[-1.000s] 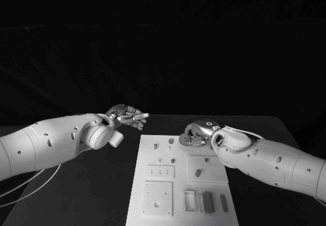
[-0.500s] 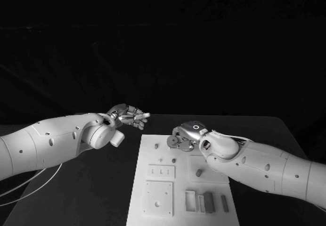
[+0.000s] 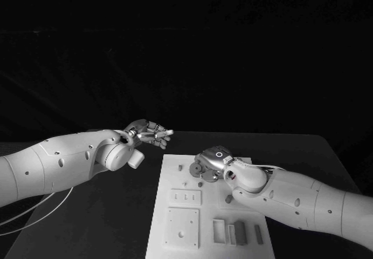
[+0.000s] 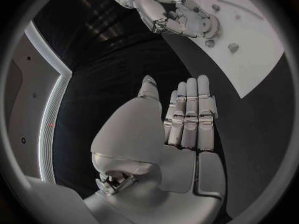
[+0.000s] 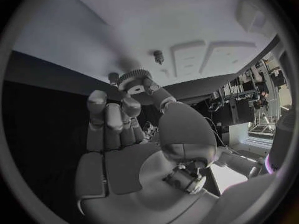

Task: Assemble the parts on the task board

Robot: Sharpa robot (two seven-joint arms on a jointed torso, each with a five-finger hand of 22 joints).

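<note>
The white task board (image 3: 179, 243) lies in the middle of the black table. My right hand (image 3: 209, 162) hovers over the board's far end and pinches a small toothed gear (image 3: 199, 169) between thumb and fingertips. In the right wrist view the gear (image 5: 134, 79) sits at the fingertips (image 5: 102, 102), close to a short peg (image 5: 159, 57) standing on the board (image 5: 156, 15). My left hand (image 3: 147, 134) is raised off the board's far left corner, fingers straight and apart, holding nothing. The left wrist view shows its flat palm (image 4: 187, 124) and, beyond it, the right hand (image 4: 171, 15) with the gear (image 4: 212, 29).
Small pegs (image 4: 233, 47) stand on the board's far end. A slotted plate (image 3: 184, 197) and a square plate (image 3: 181, 227) lie on its left half. Open white trays and grey bars lie at its near right. Bare black table (image 3: 93, 226) flanks the board.
My right hand has carried the gear leftward over the board's far end and a little nearer. The left hand has stayed almost where it was.
</note>
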